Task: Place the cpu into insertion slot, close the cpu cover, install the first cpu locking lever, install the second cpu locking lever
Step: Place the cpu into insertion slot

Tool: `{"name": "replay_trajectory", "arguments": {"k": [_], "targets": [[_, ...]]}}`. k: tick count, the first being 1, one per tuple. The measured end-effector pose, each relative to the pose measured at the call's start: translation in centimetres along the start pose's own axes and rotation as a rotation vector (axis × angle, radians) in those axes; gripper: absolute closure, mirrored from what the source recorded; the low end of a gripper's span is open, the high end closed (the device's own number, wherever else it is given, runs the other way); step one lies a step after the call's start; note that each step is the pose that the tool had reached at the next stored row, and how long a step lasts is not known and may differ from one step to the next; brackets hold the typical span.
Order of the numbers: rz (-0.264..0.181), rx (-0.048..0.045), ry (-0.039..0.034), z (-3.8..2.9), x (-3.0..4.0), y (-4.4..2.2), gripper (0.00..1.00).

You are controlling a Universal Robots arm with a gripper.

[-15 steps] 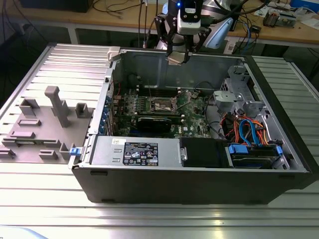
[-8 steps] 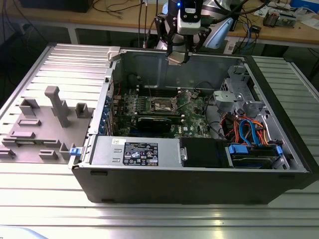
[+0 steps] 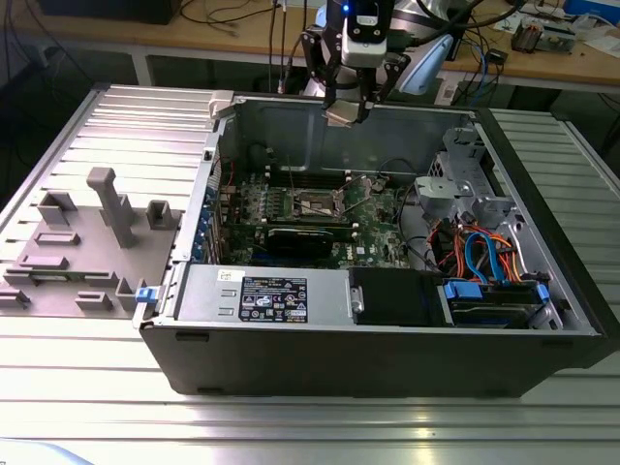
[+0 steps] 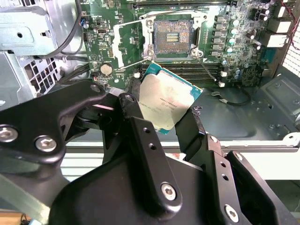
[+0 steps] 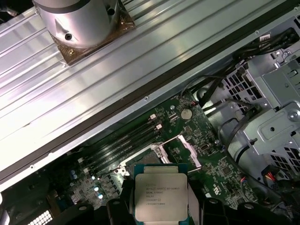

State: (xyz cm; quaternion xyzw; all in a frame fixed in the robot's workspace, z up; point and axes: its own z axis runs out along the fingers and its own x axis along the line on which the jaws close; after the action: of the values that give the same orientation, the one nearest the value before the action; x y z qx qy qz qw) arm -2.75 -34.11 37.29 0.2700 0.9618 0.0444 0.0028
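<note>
Above case (image 3: 387, 360), exterior view: arm (image 3: 364, 39) | second wrist view: fingers (image 4: 143, 136) pinch cpu (image 4: 168, 101)

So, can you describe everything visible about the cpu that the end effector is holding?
The cpu is a small flat square chip: dull silver-grey metal top with faint print, on a green-edged base. The black end effector grips it by two opposite edges, metal top facing both wrist cameras. It is held in the air, apart from the open square dark insertion slot on the green circuit board, touching nothing else.
</note>
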Motion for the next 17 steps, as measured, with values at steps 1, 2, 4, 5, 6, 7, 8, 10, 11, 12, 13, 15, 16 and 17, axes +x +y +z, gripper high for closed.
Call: {"name": "replay_trajectory", "arguments": {"k": [1, 2, 4, 5, 6, 7, 8, 10, 11, 12, 13, 15, 16, 17], "targets": [[0.000, 0.0000, 0.0000, 0.00, 0.02, -0.01, 0.46], [0.001, 0.0000, 0.0000, 0.00, 0.02, -0.01, 0.46], [0.009, -0.0001, -0.0008, 0.00, 0.02, -0.02, 0.46], [0.013, -0.0003, -0.0011, 0.00, 0.02, -0.02, 0.46], [0.020, -0.0004, -0.0017, 0.00, 0.02, -0.02, 0.46], [0.032, -0.0005, -0.0028, 0.00, 0.02, -0.02, 0.46], [0.037, -0.0006, -0.0031, 0.00, 0.02, -0.02, 0.46], [0.038, -0.0007, -0.0032, 0.01, 0.02, -0.02, 0.46], [0.038, -0.0007, -0.0033, 0.00, 0.02, -0.02, 0.46], [0.038, -0.0007, -0.0033, 0.00, 0.02, -0.02, 0.46], [0.038, -0.0008, -0.0033, 0.01, 0.02, -0.02, 0.46], [0.038, -0.0007, -0.0033, 0.01, 0.02, -0.02, 0.46], [0.038, -0.0007, -0.0033, 0.00, 0.02, -0.02, 0.46], [0.038, -0.0007, -0.0033, 0.01, 0.02, -0.02, 0.46]]}}
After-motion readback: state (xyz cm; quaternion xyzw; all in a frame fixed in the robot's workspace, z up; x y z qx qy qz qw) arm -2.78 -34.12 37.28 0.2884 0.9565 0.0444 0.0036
